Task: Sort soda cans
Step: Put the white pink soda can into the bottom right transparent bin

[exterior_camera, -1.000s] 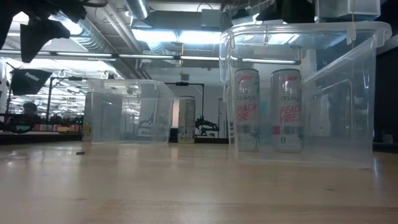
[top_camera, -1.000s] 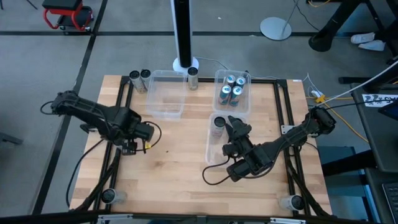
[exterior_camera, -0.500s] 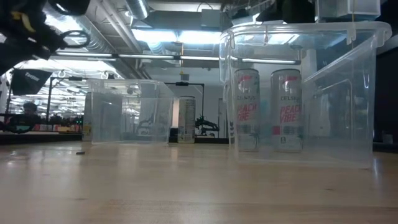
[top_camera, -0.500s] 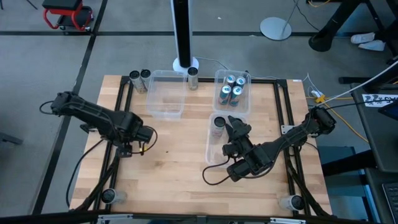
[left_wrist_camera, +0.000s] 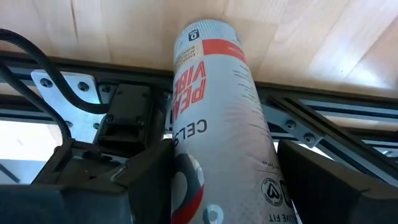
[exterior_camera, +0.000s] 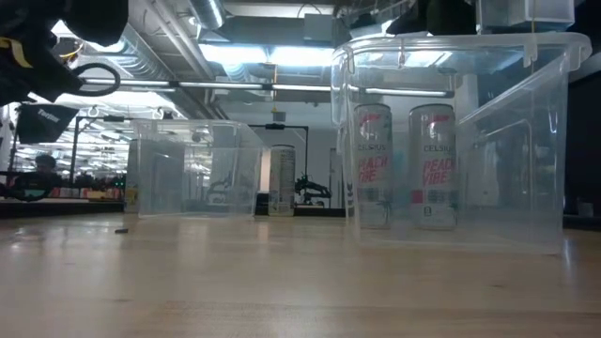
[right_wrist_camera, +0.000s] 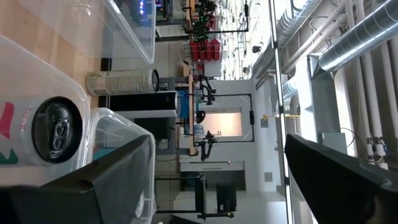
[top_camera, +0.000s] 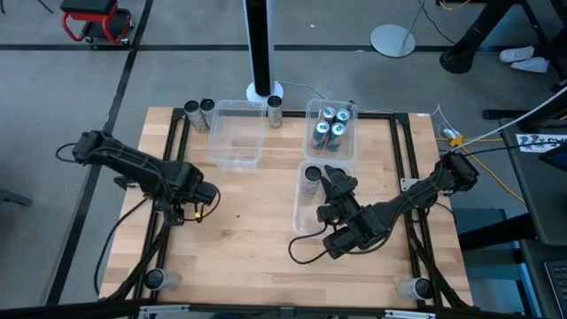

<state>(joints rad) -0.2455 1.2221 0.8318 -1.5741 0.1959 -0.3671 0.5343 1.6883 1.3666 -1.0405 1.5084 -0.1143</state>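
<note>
High view: over the last second the left gripper [top_camera: 191, 206] has been sliding back from mid-bench toward the bench's [top_camera: 257, 257] left edge. The right gripper [top_camera: 336, 182] has not moved and is hovering over the middle-right bin [top_camera: 299, 213]. The can being carried is therefore moving away from all 3 bins, so I judge it is not yet sorted. The empty bin [top_camera: 215, 142] is sitting at the far edge. The far-right bin [top_camera: 309, 133] is holding 4 blue-and-silver cans [top_camera: 329, 126]. In the middle-right bin, 1 black-topped can [top_camera: 311, 175] is showing beside the right arm. Loose at the far edge, 2 dark cans [top_camera: 199, 108] are standing near the far-left corner, and 1 single can [top_camera: 275, 106] is standing between the 2 far bins.

Low view: the left arm [exterior_camera: 75, 23] is now hanging lower in the frame than a second ago. The nearest bin [exterior_camera: 526, 141] is holding 2 upright Peach Vibe cans [exterior_camera: 402, 164].

Left wrist view: the left gripper [left_wrist_camera: 227, 180] is clamping a white Peach Vibe can [left_wrist_camera: 214, 106] between its fingers, over the bench's edge rails.

Right wrist view: the right gripper [right_wrist_camera: 219, 143] is standing wide and holding nothing, with a can top [right_wrist_camera: 57, 129] inside the bin below it.
</note>
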